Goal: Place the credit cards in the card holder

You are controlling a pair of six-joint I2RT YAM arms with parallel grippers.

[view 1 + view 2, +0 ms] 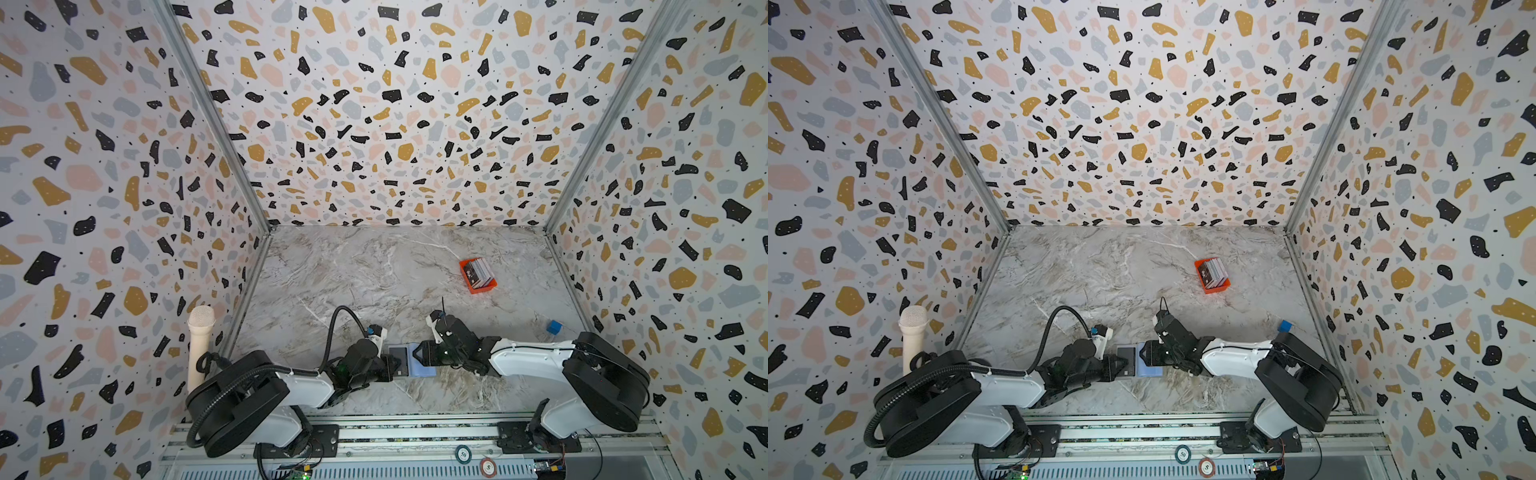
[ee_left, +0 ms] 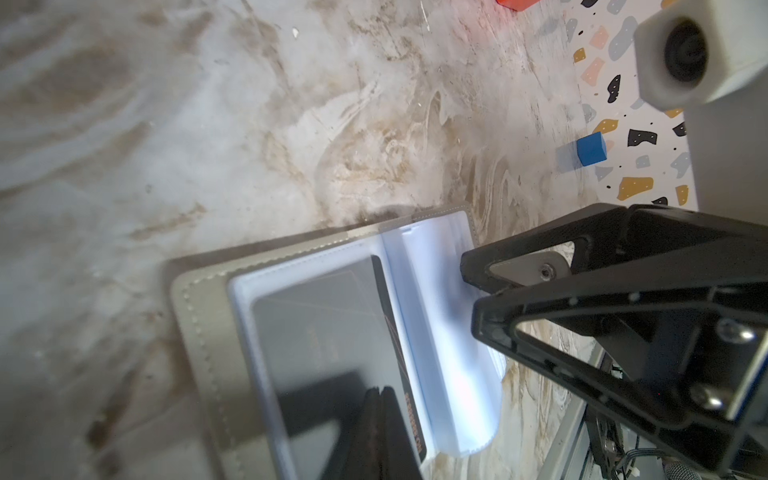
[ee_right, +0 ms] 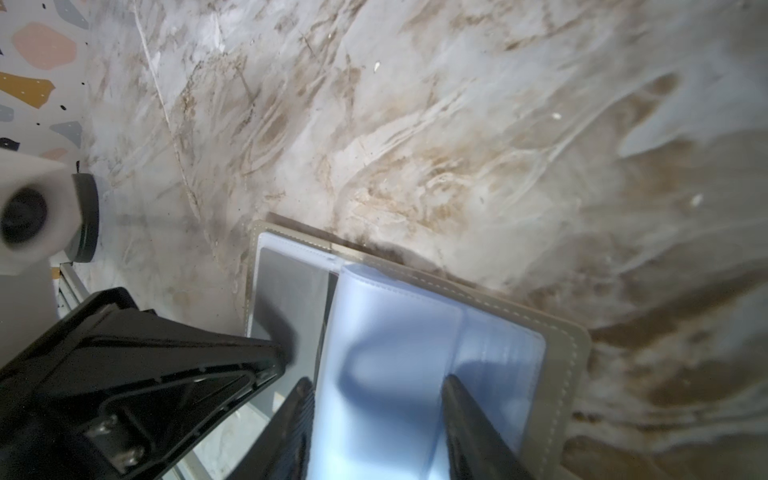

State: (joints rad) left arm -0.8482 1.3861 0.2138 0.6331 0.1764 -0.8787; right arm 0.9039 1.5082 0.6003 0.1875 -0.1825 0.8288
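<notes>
My left gripper (image 2: 378,395) had its jaws pressed together, its tip at the dark card (image 2: 324,332), which lay inside a clear pocket of the card holder (image 1: 426,370). The holder lay open on the marble table (image 1: 353,270), near the front edge, between my 2 arms. My right gripper (image 3: 374,380) had its jaws apart over the pale blue pocket leaves (image 3: 395,332), clamping nothing. The other credit cards (image 1: 481,272) stood in the orange tray (image 1: 484,289), well apart.

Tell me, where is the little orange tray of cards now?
In both top views the orange tray sits on the marble table, right of middle, toward the back wall; the blue cube lies nearer the front, by the right wall.
</notes>
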